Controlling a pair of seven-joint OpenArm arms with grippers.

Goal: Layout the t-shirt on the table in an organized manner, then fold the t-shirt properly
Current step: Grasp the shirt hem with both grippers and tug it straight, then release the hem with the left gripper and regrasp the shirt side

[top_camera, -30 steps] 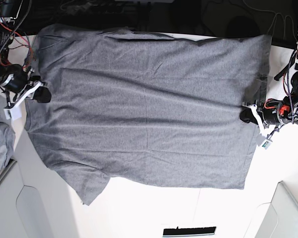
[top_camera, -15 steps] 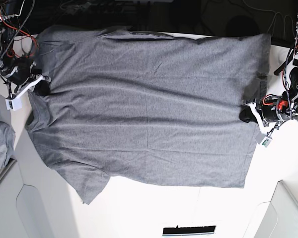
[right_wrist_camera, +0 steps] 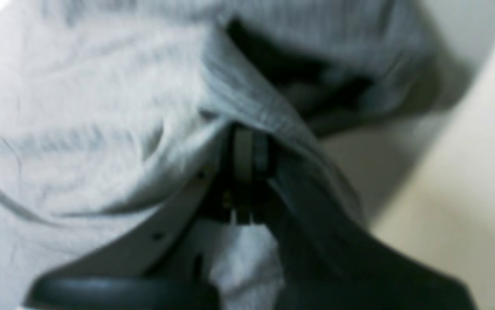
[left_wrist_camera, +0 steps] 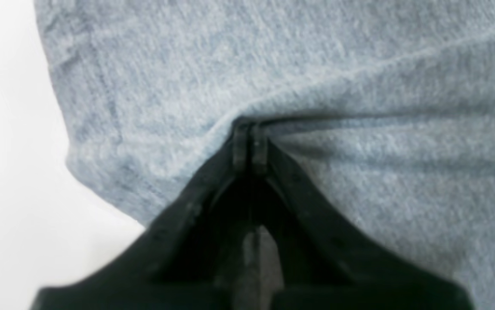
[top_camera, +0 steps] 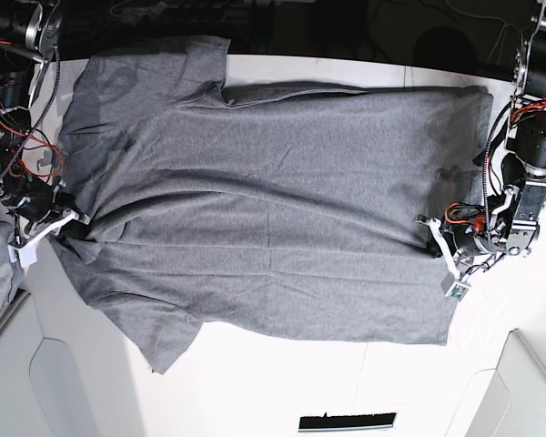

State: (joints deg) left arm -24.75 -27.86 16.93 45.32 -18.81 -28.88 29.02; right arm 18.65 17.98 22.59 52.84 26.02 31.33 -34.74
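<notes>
Both grippers are pinched on cloth — the left gripper [left_wrist_camera: 249, 142] has its jaws together on the hem edge of the t-shirt [top_camera: 273, 209], and the right gripper [right_wrist_camera: 245, 150] is clamped on a ribbed fold at the collar end. The shirt lies spread across the table [top_camera: 364, 382], mostly flat, with one sleeve bunched and long ripples through the body. Layout looks nearly done; I'd say no fold has been made yet.
</notes>
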